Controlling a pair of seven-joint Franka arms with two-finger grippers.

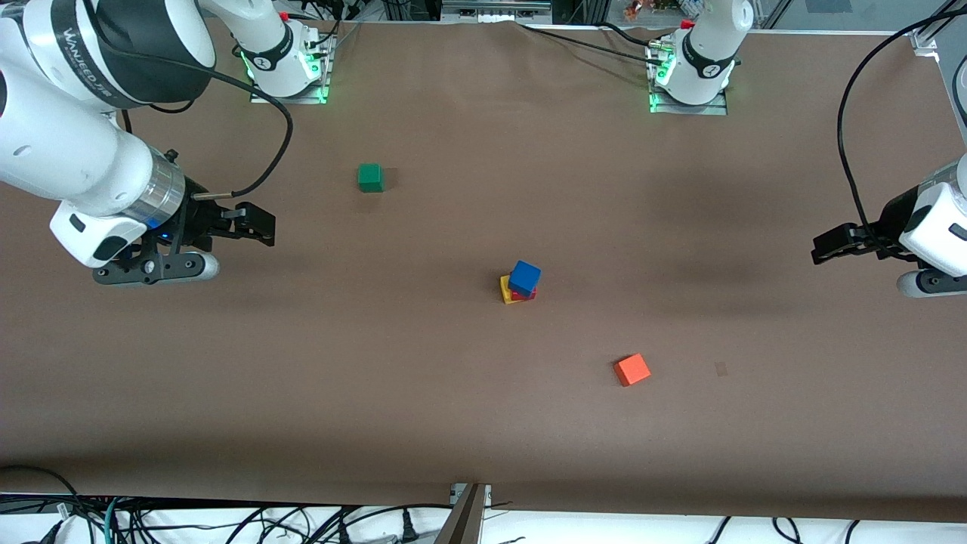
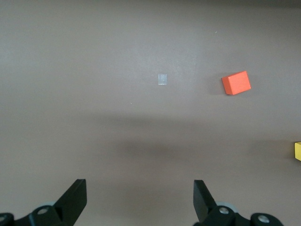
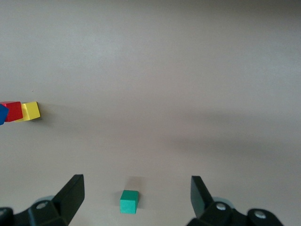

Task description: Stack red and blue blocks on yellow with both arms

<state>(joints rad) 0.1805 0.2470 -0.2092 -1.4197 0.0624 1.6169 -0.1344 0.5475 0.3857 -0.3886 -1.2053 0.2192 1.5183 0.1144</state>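
A stack stands at the middle of the table: the blue block [image 1: 524, 277] on top, the red block [image 1: 529, 295] under it, and the yellow cube [image 1: 506, 291] at the bottom, slightly offset. The stack also shows at the edge of the right wrist view, with yellow [image 3: 32, 110], red [image 3: 11, 111] and a sliver of blue [image 3: 2, 114]. My right gripper [image 1: 261, 227] is open and empty, raised over the right arm's end of the table. My left gripper [image 1: 825, 249] is open and empty, raised over the left arm's end. Both are well apart from the stack.
A green cube [image 1: 370, 177] lies farther from the front camera, toward the right arm's end; in the right wrist view it [image 3: 129, 201] shows between the fingers, far below. An orange cube [image 1: 631, 369] lies nearer, toward the left arm's end, also in the left wrist view [image 2: 236, 83].
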